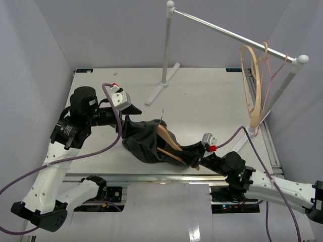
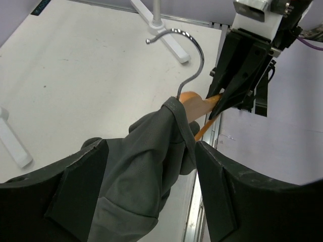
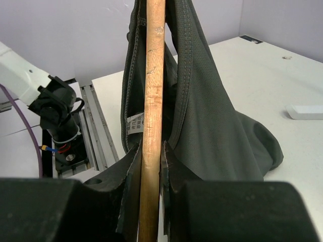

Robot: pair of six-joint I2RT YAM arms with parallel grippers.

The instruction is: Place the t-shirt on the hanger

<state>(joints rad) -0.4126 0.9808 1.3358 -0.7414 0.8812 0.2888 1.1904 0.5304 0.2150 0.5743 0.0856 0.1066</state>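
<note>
Our right hand (image 3: pixel 151 156) clamps the stiff hanger (image 3: pixel 154 75); our left hand (image 2: pixel 149 151) gapes around the limp, light shirt (image 3: pixel 212 116). We would pinch its collar hem.

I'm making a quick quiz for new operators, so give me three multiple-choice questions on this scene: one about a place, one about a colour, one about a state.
1. Where is the t-shirt?
A) hung up, clear of the table
B) bunched on the table between the two arms
C) folded flat at the far edge

2. What colour is the t-shirt?
A) white
B) pink
C) dark grey

3. How do the right arm's fingers stand?
A) shut on the wooden hanger
B) wide open and empty
C) shut on nothing

Answers:
1 A: the top view shows it on the hanger, held above the table.
2 C: every view shows dark grey cloth.
3 A: the right wrist view shows them pressed against the wooden bar.
</note>
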